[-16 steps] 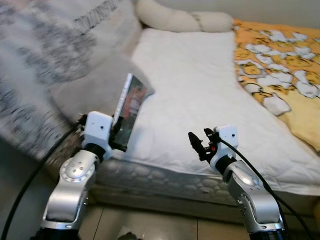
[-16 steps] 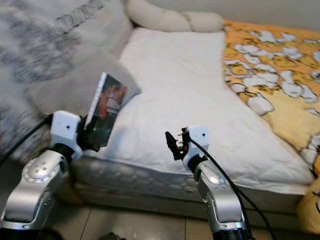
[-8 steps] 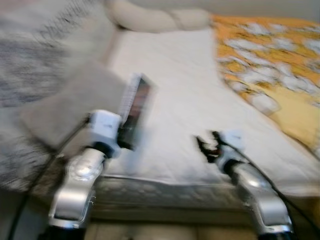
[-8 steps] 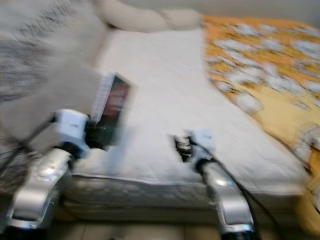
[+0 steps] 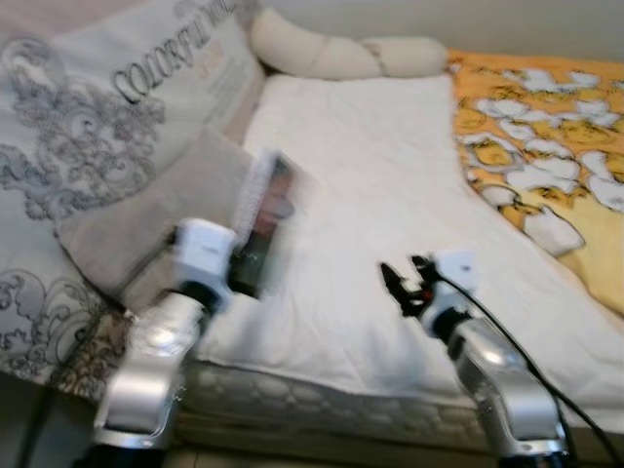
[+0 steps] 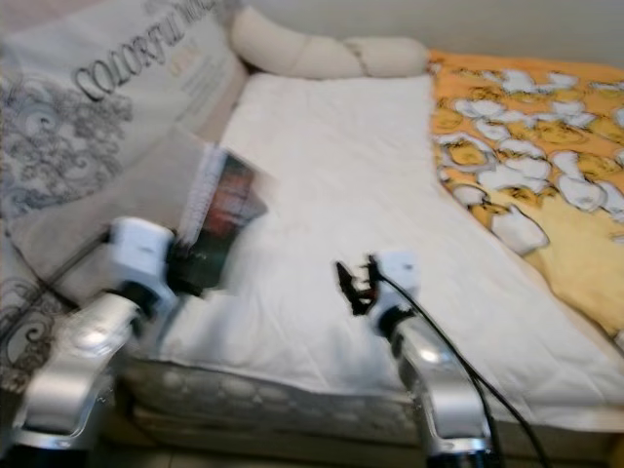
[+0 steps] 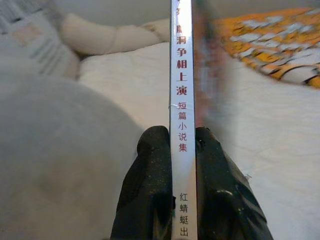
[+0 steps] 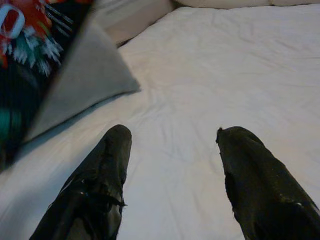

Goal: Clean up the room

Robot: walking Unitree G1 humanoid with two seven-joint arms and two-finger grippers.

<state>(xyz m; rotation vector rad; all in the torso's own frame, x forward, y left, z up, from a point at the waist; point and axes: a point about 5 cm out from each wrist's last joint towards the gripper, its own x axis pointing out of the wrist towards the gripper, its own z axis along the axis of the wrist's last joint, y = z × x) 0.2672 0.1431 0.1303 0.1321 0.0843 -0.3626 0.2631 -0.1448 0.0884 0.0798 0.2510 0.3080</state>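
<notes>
Left wrist view shows the book [image 7: 183, 125] clamped upright between the left gripper [image 7: 183, 150] fingers, at frame centre. Right gripper [image 8: 172, 137] hangs spread wide above the mattress [image 8: 240, 75].

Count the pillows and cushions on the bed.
3: a long cream bolster at the head of the bed, a large patterned pillow with lettering along the robot's left, and a plain grey cushion leaning against it. Others may be out of frame.

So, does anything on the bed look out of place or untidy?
Nothing stands out on the white mattress. The orange duck blanket lies rumpled along its right side. The book is off the bed, clamped upright in the left gripper.
</notes>
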